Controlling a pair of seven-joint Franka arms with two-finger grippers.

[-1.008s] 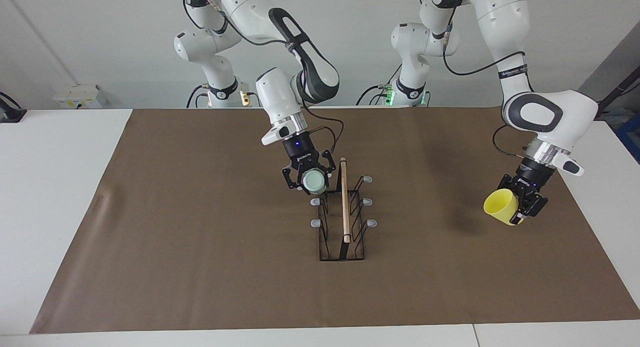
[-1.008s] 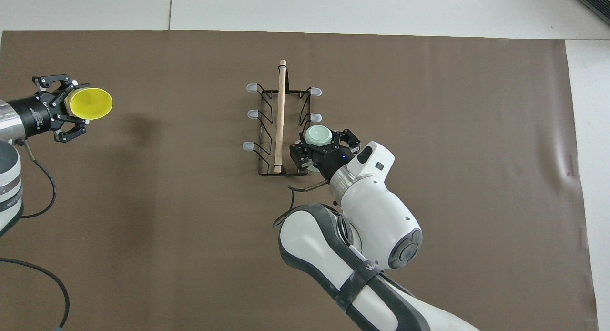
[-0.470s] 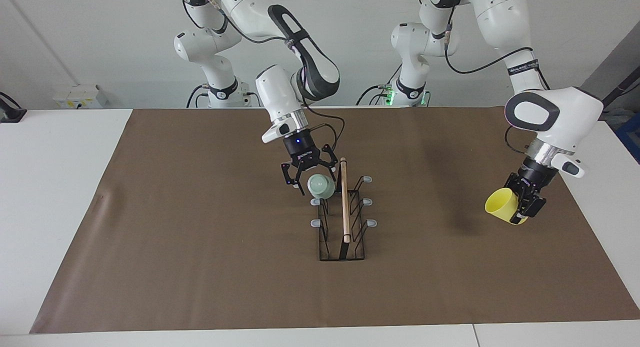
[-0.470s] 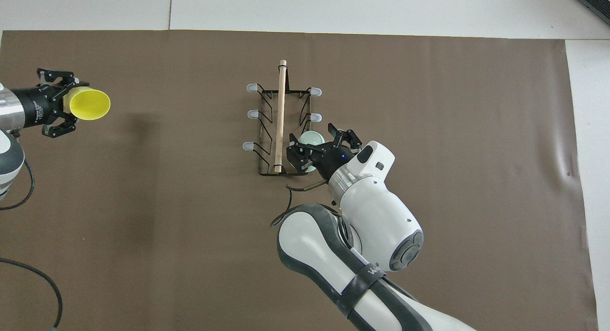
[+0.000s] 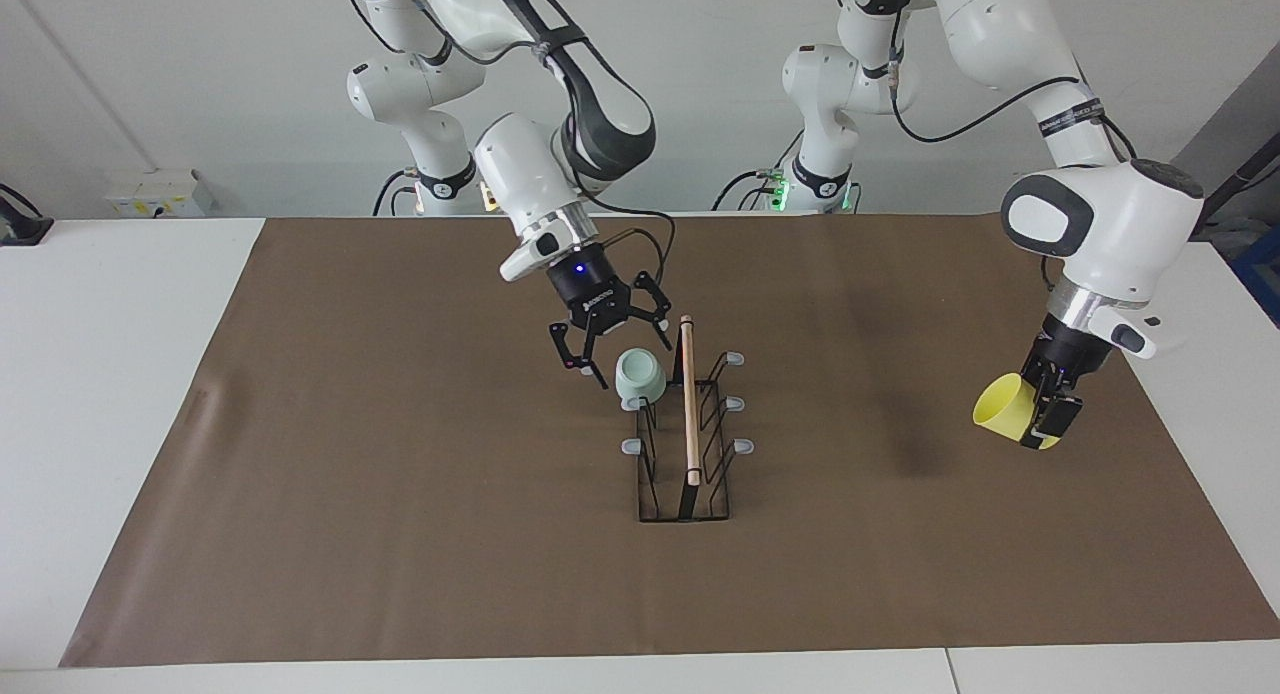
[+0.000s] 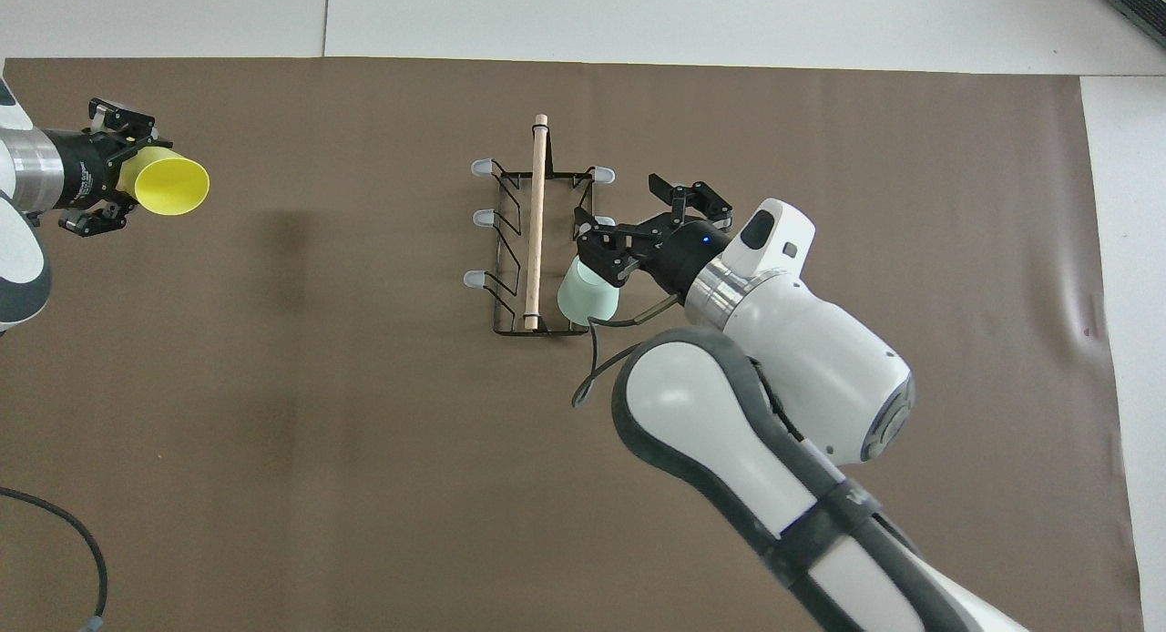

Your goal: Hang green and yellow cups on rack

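Observation:
The black wire rack with a wooden rod on top stands mid-mat; it also shows in the overhead view. The mint green cup hangs mouth-down on the prong nearest the robots, on the side toward the right arm's end. My right gripper is open and empty, raised just beside that cup. My left gripper is shut on the yellow cup and holds it on its side above the mat near the left arm's end.
A brown mat covers most of the white table. The other grey-tipped prongs of the rack carry nothing.
My right gripper opened, let go of the green cup on the prong, and rose. My left gripper shifted slightly with the yellow cup.

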